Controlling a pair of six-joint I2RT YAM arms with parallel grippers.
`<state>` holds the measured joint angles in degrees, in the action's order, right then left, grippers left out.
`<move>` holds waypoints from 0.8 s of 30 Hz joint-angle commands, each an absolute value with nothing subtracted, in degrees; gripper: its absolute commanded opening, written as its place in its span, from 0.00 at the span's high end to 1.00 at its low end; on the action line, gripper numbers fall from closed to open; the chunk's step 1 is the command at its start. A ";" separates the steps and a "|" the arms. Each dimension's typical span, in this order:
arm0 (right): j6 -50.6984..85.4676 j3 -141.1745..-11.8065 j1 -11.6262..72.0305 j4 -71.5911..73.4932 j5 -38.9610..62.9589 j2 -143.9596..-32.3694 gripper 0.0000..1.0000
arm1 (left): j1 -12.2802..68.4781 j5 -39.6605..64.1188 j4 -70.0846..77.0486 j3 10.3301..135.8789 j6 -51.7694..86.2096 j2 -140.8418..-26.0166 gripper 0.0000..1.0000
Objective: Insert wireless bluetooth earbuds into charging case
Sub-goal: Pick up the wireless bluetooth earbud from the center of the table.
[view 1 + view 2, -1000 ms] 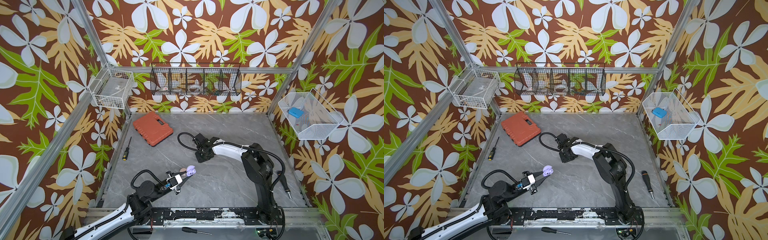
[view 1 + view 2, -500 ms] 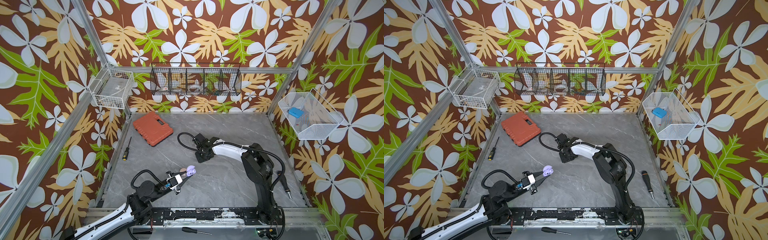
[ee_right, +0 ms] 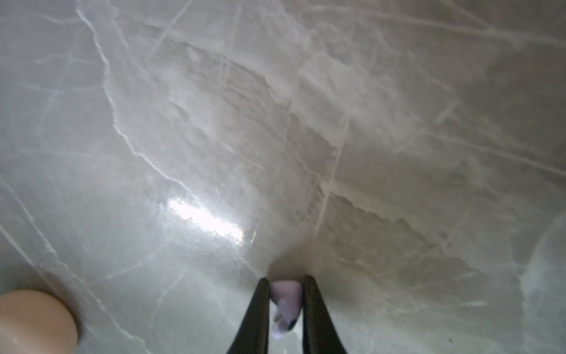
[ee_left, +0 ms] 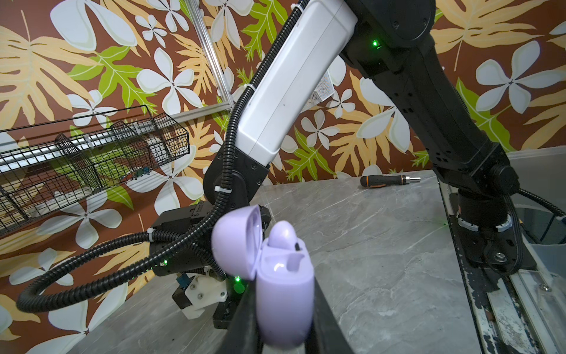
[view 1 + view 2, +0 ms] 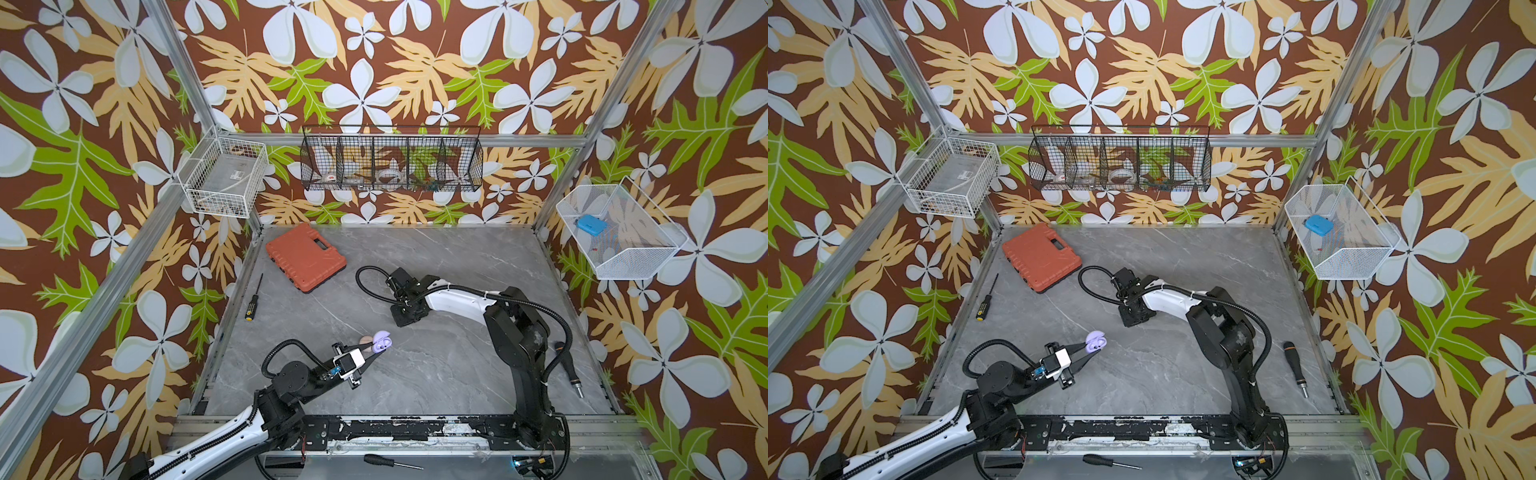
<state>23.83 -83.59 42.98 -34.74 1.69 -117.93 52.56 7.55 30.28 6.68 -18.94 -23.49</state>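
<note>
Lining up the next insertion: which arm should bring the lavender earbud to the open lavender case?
Right. The right fingers pinch a lavender earbud and can carry it over. The left fingers clamp the open lavender case, where a slot looks free, so left should probably only hold steady.

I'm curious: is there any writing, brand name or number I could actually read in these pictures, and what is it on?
No text here is readable.
White box in the white wire basket: dark printed mark, too small to read.
Roll in the black wire basket: red mark, too blurred.
Lavender case, orange tool case: no lettering visible.
</note>
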 commanded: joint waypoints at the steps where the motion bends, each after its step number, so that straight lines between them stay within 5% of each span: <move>1: 24.28 -83.18 43.06 -35.37 2.06 -117.08 0.84 | 52.56 7.56 31.02 6.59 -18.93 -23.47 1.00; 24: 25.36 -77.29 43.13 -33.87 5.14 -110.79 0.84 | 52.51 7.56 31.03 6.59 -18.89 -23.88 1.00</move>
